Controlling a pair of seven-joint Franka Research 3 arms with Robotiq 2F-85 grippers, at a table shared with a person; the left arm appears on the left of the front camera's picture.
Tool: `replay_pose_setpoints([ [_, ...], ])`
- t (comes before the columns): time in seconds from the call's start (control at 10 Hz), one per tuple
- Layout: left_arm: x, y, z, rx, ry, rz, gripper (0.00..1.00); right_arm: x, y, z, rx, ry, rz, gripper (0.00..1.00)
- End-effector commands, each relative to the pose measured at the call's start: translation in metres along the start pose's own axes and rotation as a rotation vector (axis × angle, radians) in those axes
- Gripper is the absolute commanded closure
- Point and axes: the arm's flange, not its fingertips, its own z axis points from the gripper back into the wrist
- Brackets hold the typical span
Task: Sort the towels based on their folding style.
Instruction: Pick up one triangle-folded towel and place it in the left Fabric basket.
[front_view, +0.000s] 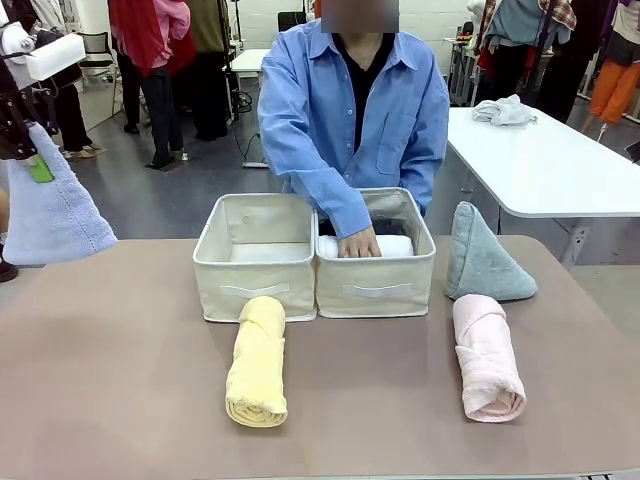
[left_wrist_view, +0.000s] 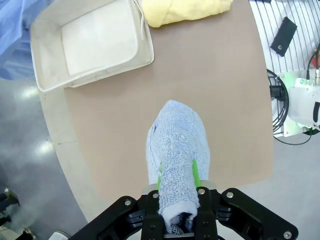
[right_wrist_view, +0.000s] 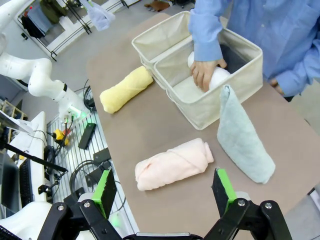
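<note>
My left gripper (left_wrist_view: 178, 176) is shut on a lavender-blue towel (left_wrist_view: 176, 145), which hangs high off the table's left edge (front_view: 55, 205). A pale yellow roll (front_view: 257, 362) lies in front of the left beige box (front_view: 255, 280). In the right beige box (front_view: 375, 290) the person's hand (front_view: 358, 243) rests on a white roll (front_view: 392, 245). A grey-green cone (front_view: 483, 258) stands to the right of the boxes, with a pink roll (front_view: 485, 358) lying in front of it. My right gripper (right_wrist_view: 164, 184) is open off to the side of the pink roll (right_wrist_view: 175, 164), clear of it.
The left box's inside (left_wrist_view: 97, 42) holds nothing. A white table (front_view: 545, 160) with a cloth heap (front_view: 503, 110) stands behind at the right. Bare tabletop (front_view: 120, 380) spreads across the front left. People stand farther back.
</note>
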Motion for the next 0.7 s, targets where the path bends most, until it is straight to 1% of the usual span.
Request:
replay_pose_setpoints([
  [0.0,-0.003,-0.002,0.002,0.005,0.009,-0.009,0.82,-0.004,0.002,-0.001,0.009,-0.003,0.017,0.0],
  [0.1,0.0,0.0,0.0,0.0,0.0,0.0,0.82,-0.004,0.002,-0.001,0.009,-0.003,0.017,0.0],
  [0.2,0.005,-0.001,0.0,0.005,-0.006,-0.064,0.82,-0.004,0.002,-0.001,0.009,-0.003,0.017,0.0],
  [0.4,0.021,0.001,-0.002,0.015,0.02,-0.096,0.82,-0.004,0.002,-0.001,0.009,-0.003,0.017,0.0],
  [0.6,0.038,0.005,-0.002,0.016,0.015,-0.122,0.82,-0.004,0.002,-0.001,0.009,-0.003,0.017,0.0],
])
